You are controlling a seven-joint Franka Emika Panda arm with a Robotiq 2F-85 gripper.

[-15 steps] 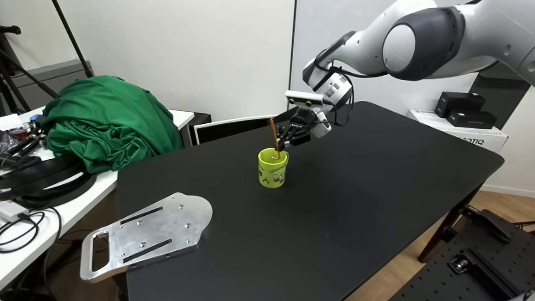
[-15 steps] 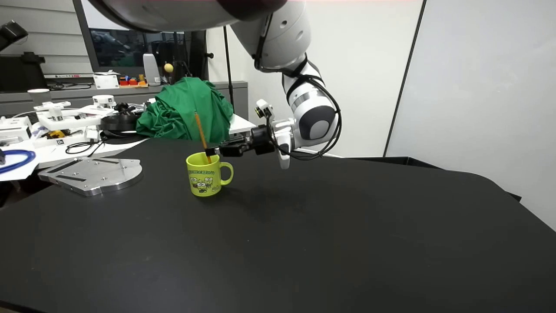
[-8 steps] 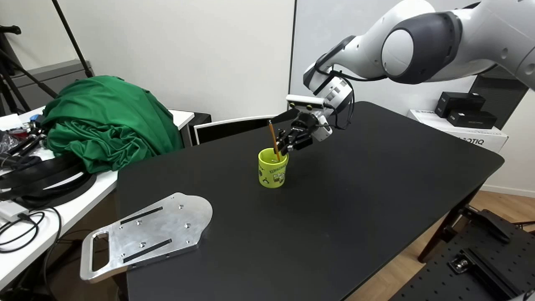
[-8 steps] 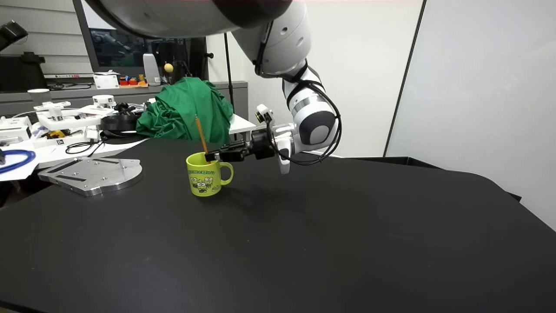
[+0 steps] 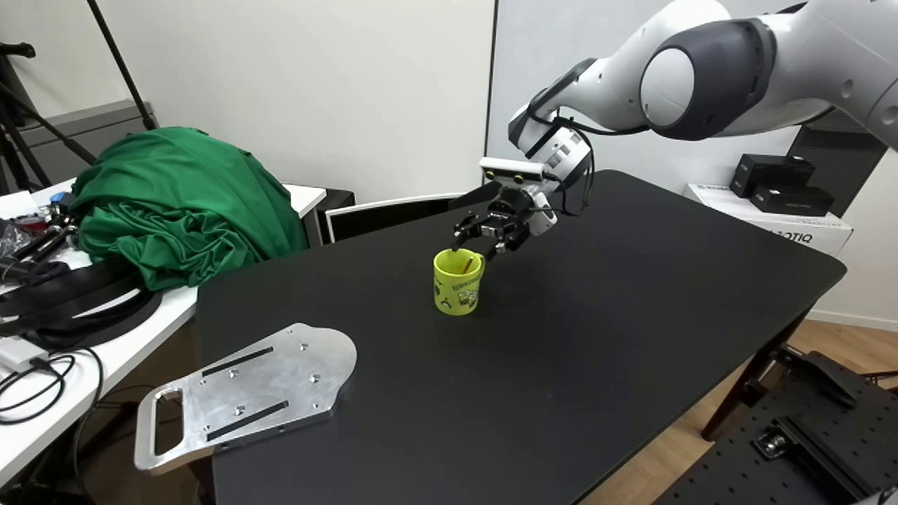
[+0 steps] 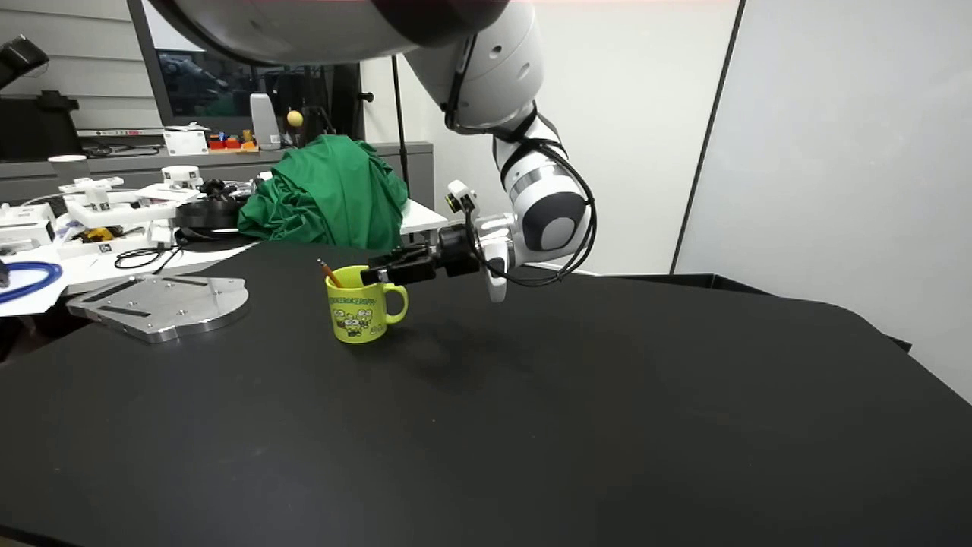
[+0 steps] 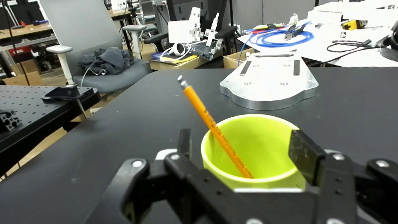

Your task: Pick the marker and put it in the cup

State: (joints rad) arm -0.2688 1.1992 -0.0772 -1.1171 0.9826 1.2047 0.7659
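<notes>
Pencil (image 7: 217, 130) clear of wide-spread gripper (image 7: 242, 144)

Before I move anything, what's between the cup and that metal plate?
Black tabletop is all I see between the cup and the metal plate, in both exterior views.

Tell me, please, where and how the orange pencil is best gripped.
Probably grip the orange pencil by its upper shaft, coming from above: in the wrist view that stretch slants up out of the cup, which surrounds the lower end.
</notes>
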